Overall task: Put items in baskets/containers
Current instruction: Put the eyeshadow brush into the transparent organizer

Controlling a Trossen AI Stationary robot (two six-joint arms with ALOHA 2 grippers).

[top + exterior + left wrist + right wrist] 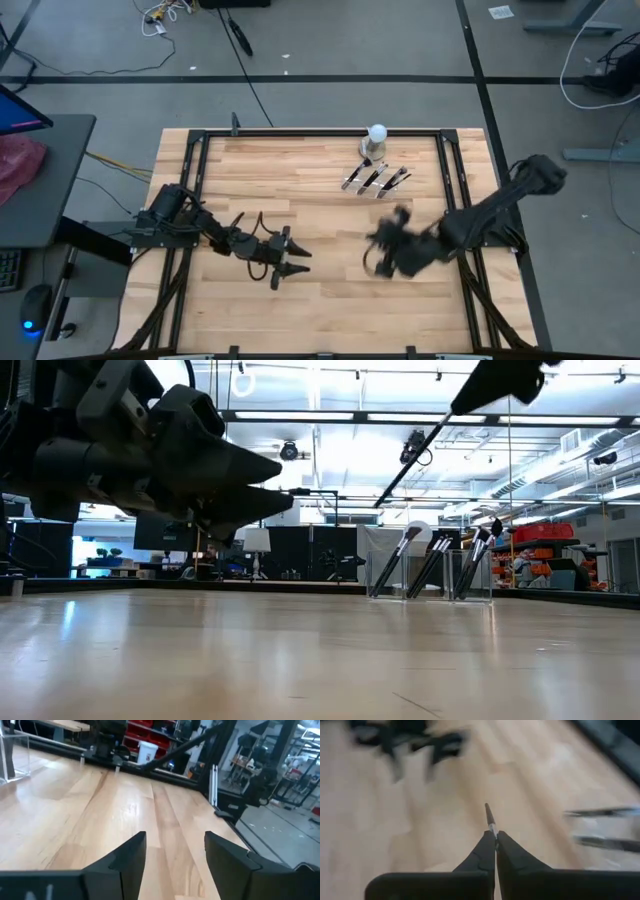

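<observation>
**Right arm carries a brush; tray waits at the far edge**

The brush (490, 819) in transit is a thin rod with a silver ferrule and a small tip, pinched between the closed fingers of the right gripper (495, 836) and pointing straight out ahead of them. In the low view the same brush (412, 452) hangs high over the table, slanting down from the arm. It looks very light and stiff, with a smooth, round handle that could roll or swivel in a two-finger pinch. A hold across the handle just behind the ferrule should suit it best, leaving the soft bristles untouched.

The clear tray (376, 190) sits toward 1 o'clock from the table's centre, near the far rail, with several brushes (373, 179) already lying in it. Seen from table height, those brushes (437, 565) lean against its walls. The tray looks thin-walled and light, so a nudge could probably shift it. Just beyond it, at its 12 o'clock, stands a white ball on a grey base (376, 139).

The right gripper (385, 250) hovers at about 4 o'clock from centre, well apart from the tray. The left gripper (295, 258) hangs at about 8 o'clock, its fingers (131, 855) partly open over bare wood and holding nothing.
</observation>
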